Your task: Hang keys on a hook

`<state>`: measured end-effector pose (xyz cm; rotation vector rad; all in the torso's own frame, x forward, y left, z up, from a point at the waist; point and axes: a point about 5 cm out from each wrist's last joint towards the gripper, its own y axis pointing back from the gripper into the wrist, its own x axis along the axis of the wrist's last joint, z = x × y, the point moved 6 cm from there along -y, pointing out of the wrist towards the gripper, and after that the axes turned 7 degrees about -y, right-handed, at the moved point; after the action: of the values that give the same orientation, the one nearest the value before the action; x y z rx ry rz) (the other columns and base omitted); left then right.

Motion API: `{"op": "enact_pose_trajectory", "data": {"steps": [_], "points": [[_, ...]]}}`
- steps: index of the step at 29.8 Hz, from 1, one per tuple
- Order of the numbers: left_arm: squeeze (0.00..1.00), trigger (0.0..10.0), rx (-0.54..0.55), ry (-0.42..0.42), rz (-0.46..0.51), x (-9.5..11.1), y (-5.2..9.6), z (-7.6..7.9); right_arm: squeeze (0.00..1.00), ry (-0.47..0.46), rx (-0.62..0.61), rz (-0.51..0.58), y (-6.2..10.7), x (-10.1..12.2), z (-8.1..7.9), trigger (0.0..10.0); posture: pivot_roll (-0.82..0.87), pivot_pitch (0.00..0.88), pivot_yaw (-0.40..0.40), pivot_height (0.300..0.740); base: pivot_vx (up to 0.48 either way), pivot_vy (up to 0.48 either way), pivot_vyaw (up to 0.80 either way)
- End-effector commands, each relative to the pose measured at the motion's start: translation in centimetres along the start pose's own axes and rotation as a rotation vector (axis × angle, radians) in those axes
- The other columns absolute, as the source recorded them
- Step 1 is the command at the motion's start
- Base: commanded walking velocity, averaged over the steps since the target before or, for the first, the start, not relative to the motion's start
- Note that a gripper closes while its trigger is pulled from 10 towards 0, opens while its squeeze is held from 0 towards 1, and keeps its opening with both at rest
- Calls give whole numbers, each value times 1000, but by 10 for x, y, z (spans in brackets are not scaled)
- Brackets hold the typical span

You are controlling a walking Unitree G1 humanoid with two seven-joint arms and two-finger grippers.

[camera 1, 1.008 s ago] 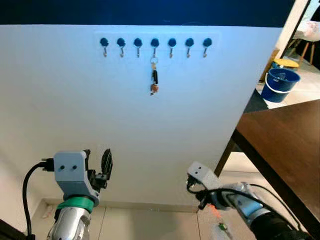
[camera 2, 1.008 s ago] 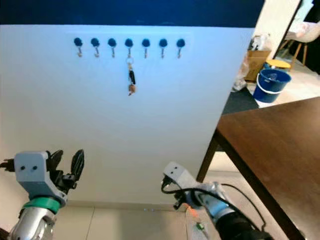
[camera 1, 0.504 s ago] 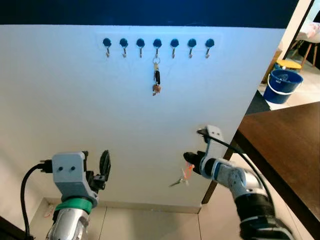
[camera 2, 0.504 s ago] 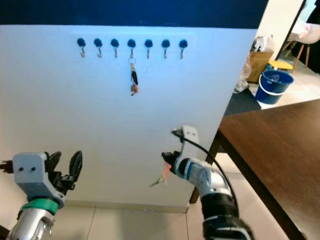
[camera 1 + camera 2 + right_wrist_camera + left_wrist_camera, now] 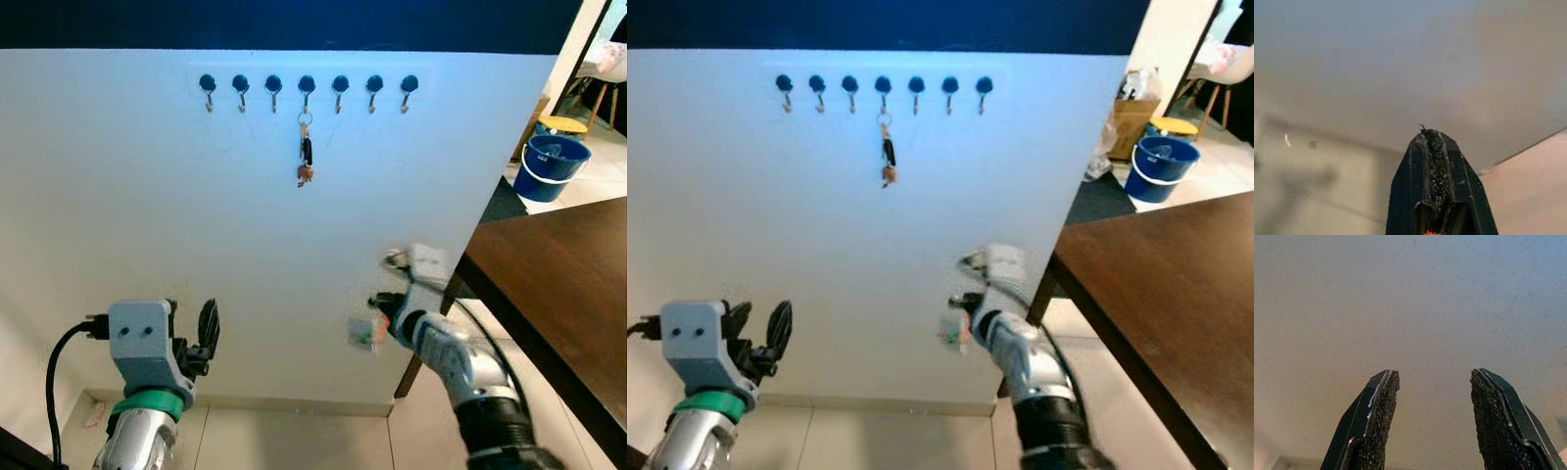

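A row of several blue-capped hooks (image 5: 307, 85) runs along the top of the white wall. One key bunch (image 5: 304, 155) hangs from the middle hook. My right gripper (image 5: 378, 311) is raised in front of the lower wall, to the right of and well below the hooks. It is shut on a second set of keys (image 5: 362, 333), blurred, with an orange and green tag. In the right wrist view the fingers (image 5: 1433, 161) are pressed together with a bit of orange at their base. My left gripper (image 5: 191, 325) stands open at lower left, facing the bare wall (image 5: 1410, 308).
A dark brown table (image 5: 563, 284) juts in from the right, its corner close to my right arm. A blue bucket (image 5: 554, 162) stands on the floor beyond it. Tiled floor (image 5: 294, 441) lies below the wall.
My right arm has lifted from low near the floor to in front of the wall, with the keys swinging under it. The left arm has stayed still.
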<state>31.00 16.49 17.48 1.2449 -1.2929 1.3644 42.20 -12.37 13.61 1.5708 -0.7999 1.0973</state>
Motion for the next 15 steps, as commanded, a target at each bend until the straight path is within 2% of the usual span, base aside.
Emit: {"op": "enact_pose_trajectory", "data": {"steps": [1, 2, 4, 5, 7, 15], "points": [[0, 10000, 14, -21, -31, -8, 2, -4, 0, 34, 40, -28, -1, -9, -11, 10000, -136, 99, 120, 740, 0, 0, 0], [0, 10000, 14, -43, -53, -12, 2, -4, 0, 30, 66, -46, -1, -13, -16, 10000, -136, 99, 120, 740, 0, 0, 0], [0, 10000, 0, -51, -69, -15, 2, -2, 0, -37, 136, -22, 1, -4, -29, 10000, -136, 99, 120, 740, 0, 0, 0], [0, 10000, 0, -51, -69, -15, 2, -2, 0, -37, 136, -22, 1, -4, -29, 10000, -136, 99, 120, 740, 0, 0, 0], [0, 10000, -19, -41, -68, -15, 3, 1, 0, -68, 179, 21, 4, 10, -38, 10000, -136, 99, 120, 740, 0, 0, 0], [0, 10000, -16, -32, -75, -16, 3, 1, 0, -39, 230, 36, 7, 14, -43, 10000, -142, 102, 114, 740, 0, 0, 0]]}}
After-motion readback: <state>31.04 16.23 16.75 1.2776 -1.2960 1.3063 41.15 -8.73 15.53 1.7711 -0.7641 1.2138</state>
